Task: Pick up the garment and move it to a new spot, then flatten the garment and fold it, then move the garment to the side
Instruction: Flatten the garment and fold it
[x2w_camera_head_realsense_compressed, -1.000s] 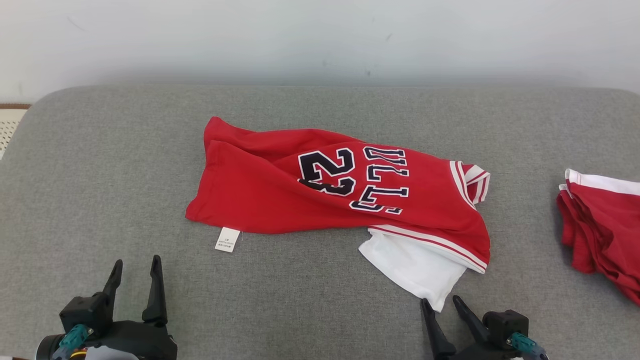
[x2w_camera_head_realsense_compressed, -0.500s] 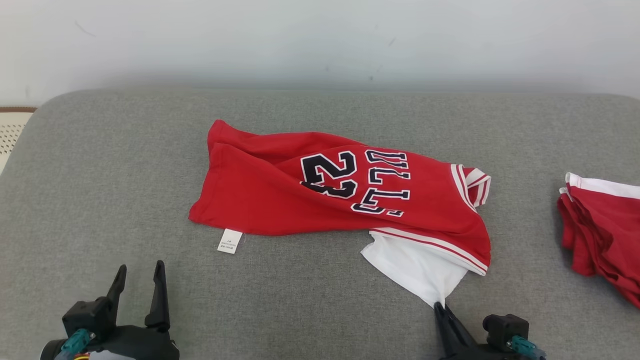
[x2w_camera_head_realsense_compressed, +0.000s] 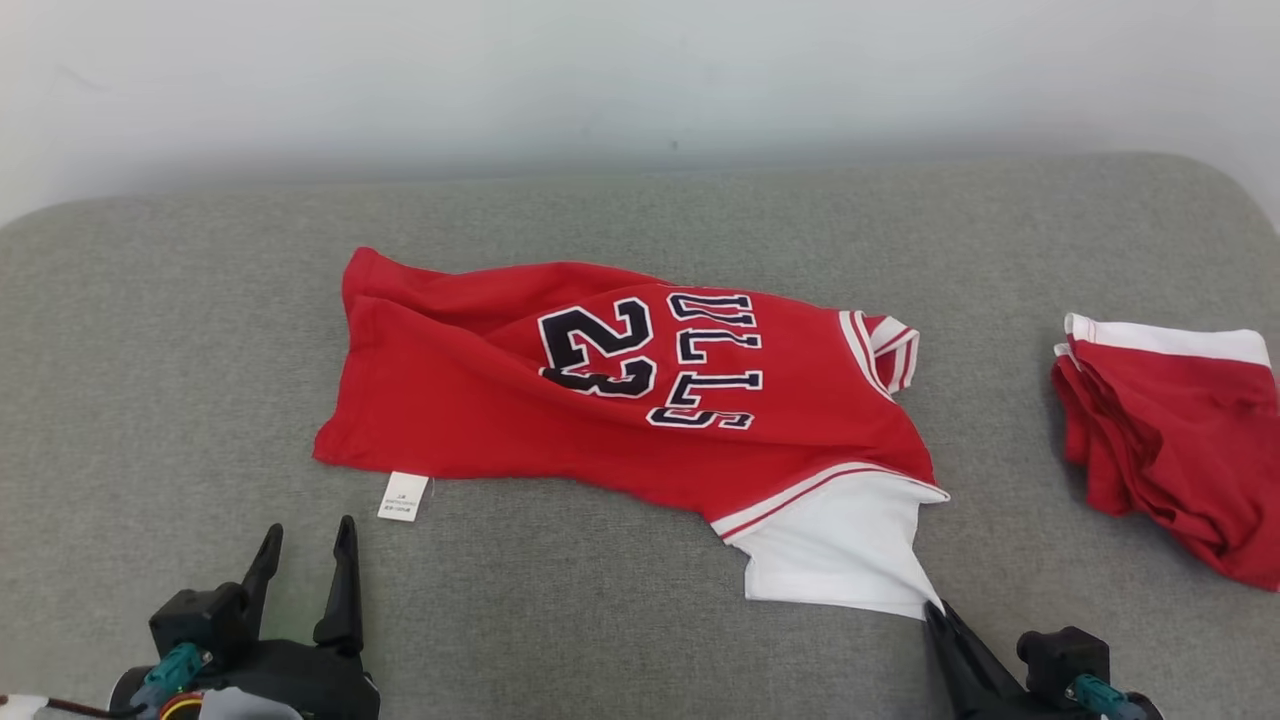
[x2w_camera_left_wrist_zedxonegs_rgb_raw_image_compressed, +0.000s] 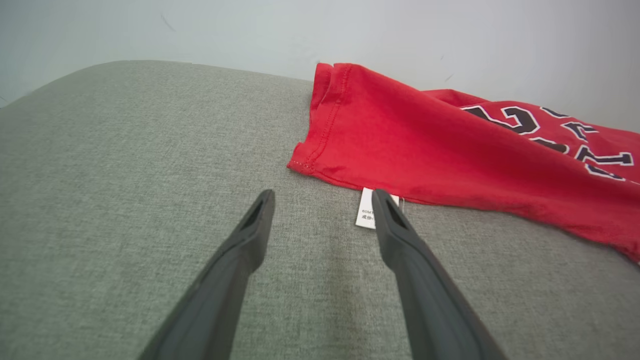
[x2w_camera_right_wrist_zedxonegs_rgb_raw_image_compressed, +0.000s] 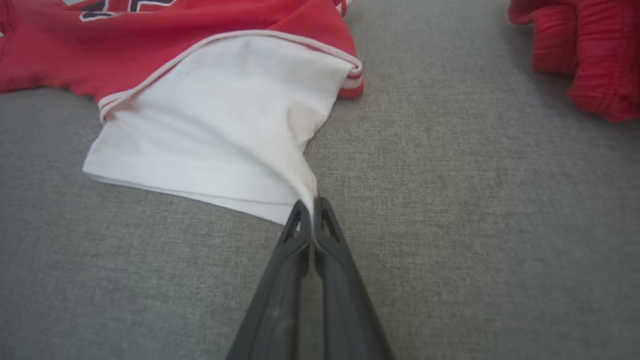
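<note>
- Garment (x2w_camera_head_realsense_compressed: 480, 400): red body. Dark navy "23" and block letters, each outlined in white, sit toward 2 o'clock of its middle.
- Sleeve (x2w_camera_head_realsense_compressed: 850, 555), at the garment's 5 o'clock: plain white.
- Trim (x2w_camera_head_realsense_compressed: 790, 492) above the sleeve: white and red stripes.
- Label (x2w_camera_head_realsense_compressed: 403, 497), at the garment's 7 o'clock edge: white, fine dark print.
- Second garment (x2w_camera_head_realsense_compressed: 1170, 430), at 3 o'clock: red, with a white band along its top edge.
- Cushion (x2w_camera_head_realsense_compressed: 150, 350): grey, fine woven fleck.
- Wall (x2w_camera_head_realsense_compressed: 640, 70): pale grey-white, plain.
- Left gripper (x2w_camera_head_realsense_compressed: 309, 527), right gripper (x2w_camera_head_realsense_compressed: 932, 608): black fingers, teal fittings at the bases.
</note>
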